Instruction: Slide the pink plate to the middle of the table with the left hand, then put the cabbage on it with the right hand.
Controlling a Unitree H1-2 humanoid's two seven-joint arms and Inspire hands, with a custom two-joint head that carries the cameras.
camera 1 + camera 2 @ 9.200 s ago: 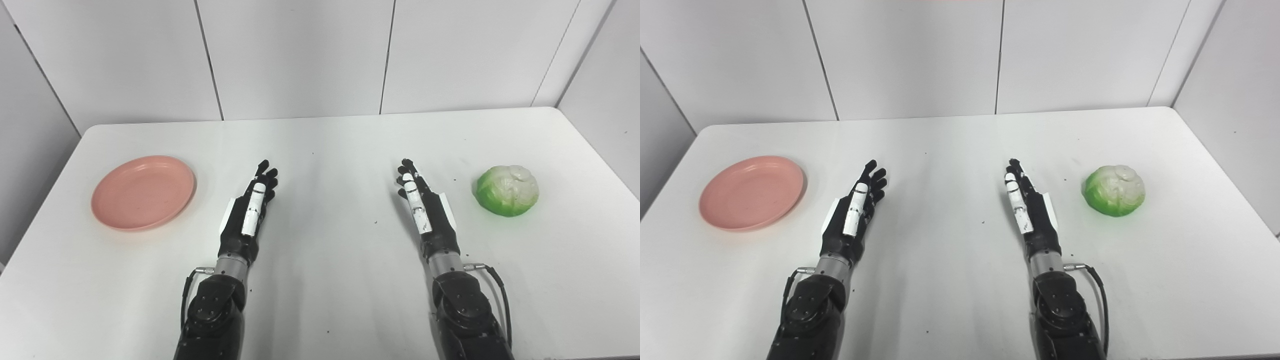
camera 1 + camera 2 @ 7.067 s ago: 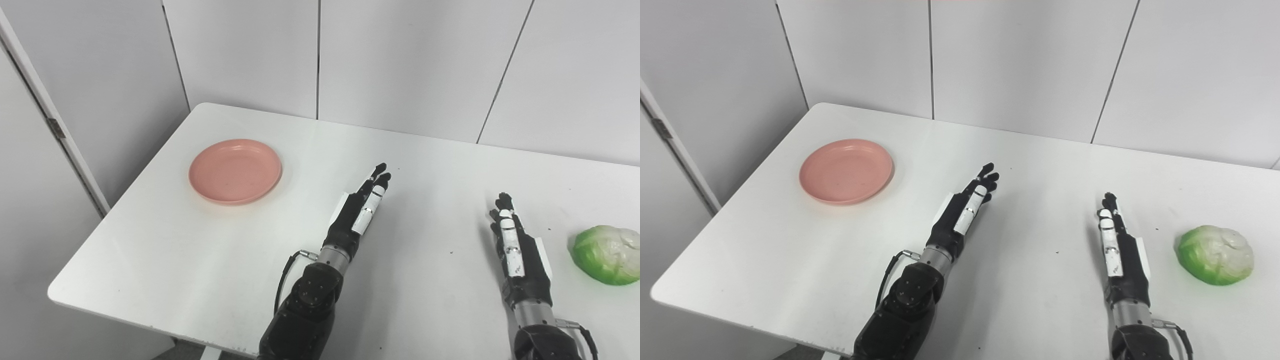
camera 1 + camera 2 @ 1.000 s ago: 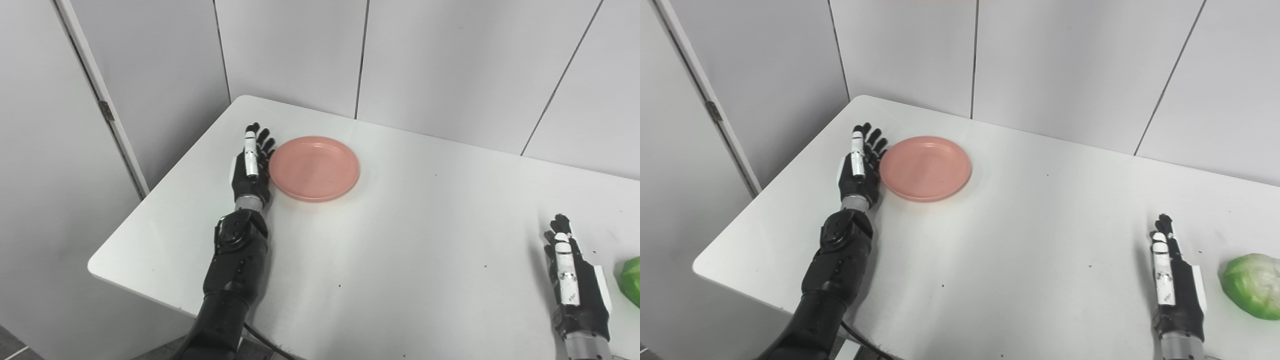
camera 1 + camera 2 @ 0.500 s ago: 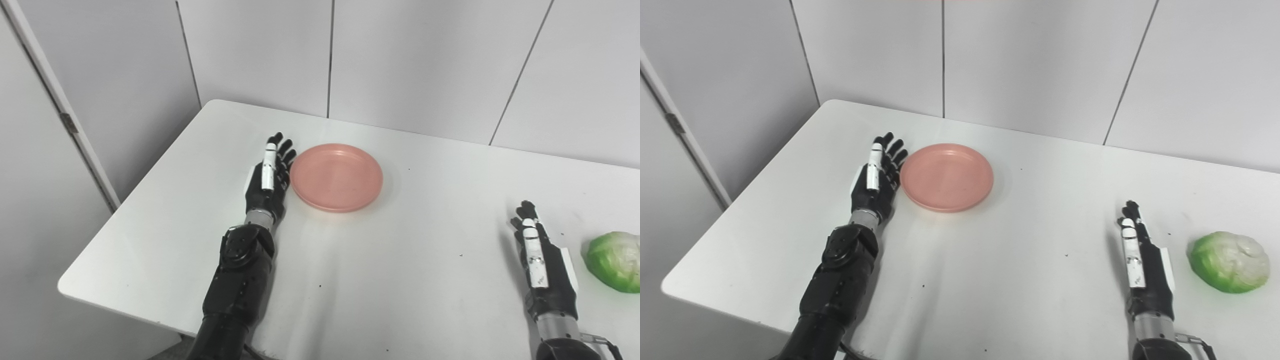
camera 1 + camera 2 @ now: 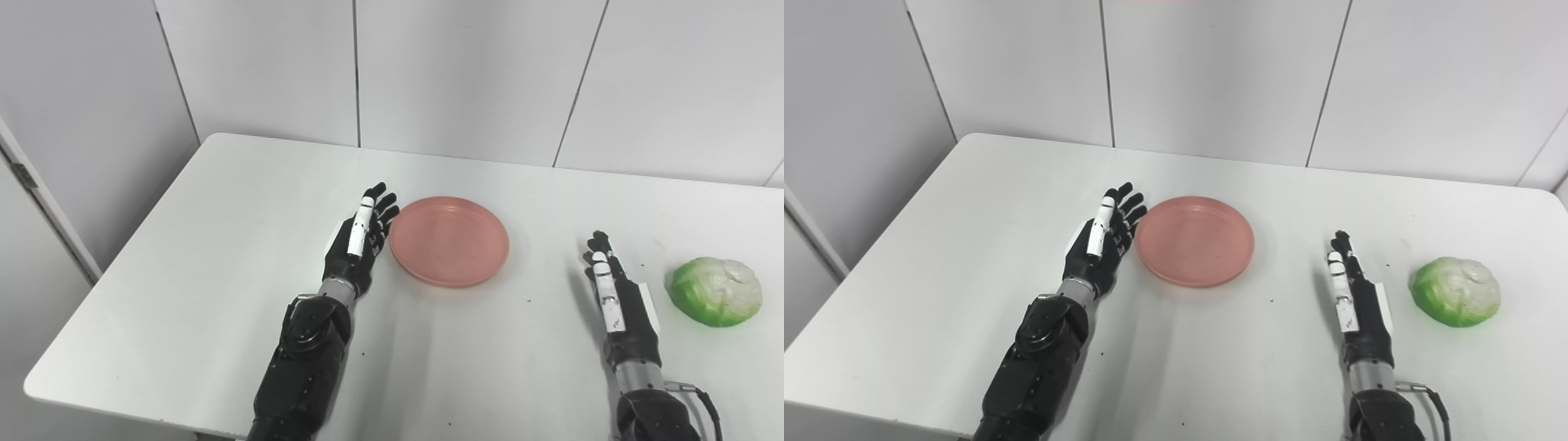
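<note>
The pink plate [image 5: 450,241] lies empty on the white table [image 5: 233,245], near its middle. My left hand [image 5: 360,243] is open, fingers straight, its palm side against the plate's left rim. The green and white cabbage [image 5: 715,290] sits on the table at the right. My right hand [image 5: 618,301] is open and empty, resting on edge between the plate and the cabbage, a short gap left of the cabbage. The same scene shows in the right eye view, with the plate [image 5: 1195,240], left hand [image 5: 1102,244], right hand [image 5: 1356,304] and cabbage [image 5: 1456,290].
White wall panels [image 5: 465,73] stand right behind the table's far edge. The table's left edge [image 5: 116,260] drops off to the floor. Small dark specks dot the tabletop.
My left hand has pushed the plate to the right, toward the table's middle. The camera has swung right, so the whole picture shifted. The right hand and cabbage have not moved on the table.
</note>
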